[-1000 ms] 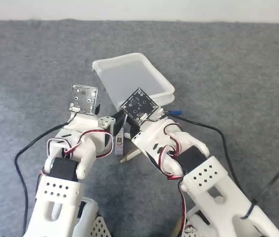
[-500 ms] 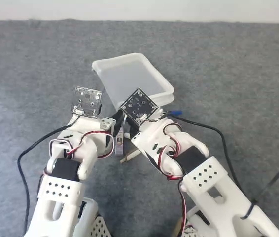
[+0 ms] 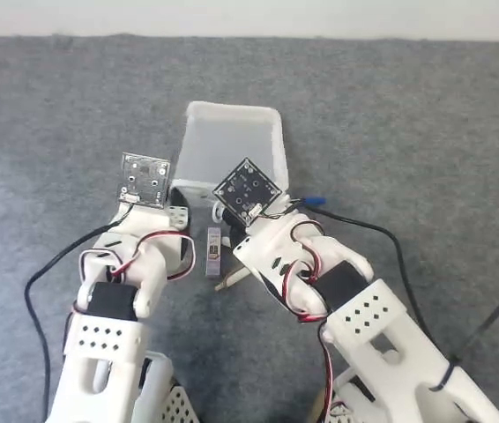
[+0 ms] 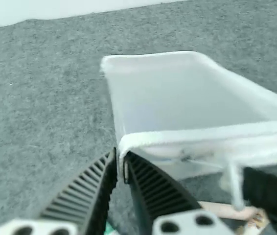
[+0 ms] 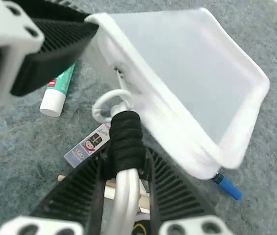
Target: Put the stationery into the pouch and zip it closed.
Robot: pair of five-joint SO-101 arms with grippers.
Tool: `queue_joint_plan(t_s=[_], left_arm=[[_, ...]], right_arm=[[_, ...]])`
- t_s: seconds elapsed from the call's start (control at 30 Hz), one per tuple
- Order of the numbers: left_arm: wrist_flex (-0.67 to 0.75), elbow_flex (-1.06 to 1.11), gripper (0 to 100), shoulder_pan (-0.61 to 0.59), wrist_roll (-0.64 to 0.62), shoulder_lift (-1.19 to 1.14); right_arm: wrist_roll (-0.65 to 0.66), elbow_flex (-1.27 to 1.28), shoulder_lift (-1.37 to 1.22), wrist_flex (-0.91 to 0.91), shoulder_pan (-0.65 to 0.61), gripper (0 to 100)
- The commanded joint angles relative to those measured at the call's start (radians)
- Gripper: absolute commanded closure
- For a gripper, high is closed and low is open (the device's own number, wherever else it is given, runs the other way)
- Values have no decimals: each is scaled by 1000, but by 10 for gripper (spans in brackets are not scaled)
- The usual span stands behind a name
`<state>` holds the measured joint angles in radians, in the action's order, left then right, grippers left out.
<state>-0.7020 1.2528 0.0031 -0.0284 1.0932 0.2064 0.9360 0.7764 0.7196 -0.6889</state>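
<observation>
Centrally in the upper half of the high view lies the translucent white rectangular pouch (image 3: pixel 232 145), its near edge held up off the grey carpet (image 3: pixel 426 123). Its near edge faces the two white arms that rise from the lower edge of the frame.

Left gripper (image 4: pixel 120 160): clenched on the near corner of the pouch's white rim, with the fabric edge pinched between its ribbed black jaws.

Right gripper (image 5: pixel 125 149): clenched on a black-wrapped white pull cord (image 5: pixel 124 134). The cord ends in a small white ring (image 5: pixel 110 104) just beside the pouch's rim.

Stationery, all on the carpet outside the pouch:
- A small rectangular printed block (image 3: pixel 213 251) lies at frame centre between the two arms, just below the pouch.
- A thin wooden pencil (image 3: pixel 234 279) lies just below that block, partly covered by the right arm.
- A blue pen tip (image 3: pixel 314 201) projects right of centre, near the pouch's lower right corner and beside the right arm.
- A green-and-white tube (image 5: pixel 60 90) rests near the left gripper's jaws, close to the pouch's edge.

Whether the pouch holds anything cannot be told.
</observation>
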Motion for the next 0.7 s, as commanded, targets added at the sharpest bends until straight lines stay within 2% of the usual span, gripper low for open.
queue_joint_plan(t_s=[0.0, 0.67], left_arm=[[8, -50, 989, -64, 3, -2], [-49, -96, 989, -173, -21, -2]], right_arm=[[-5, -12, 53, 15, 44, 992], [-8, -12, 53, 18, 176, 992]])
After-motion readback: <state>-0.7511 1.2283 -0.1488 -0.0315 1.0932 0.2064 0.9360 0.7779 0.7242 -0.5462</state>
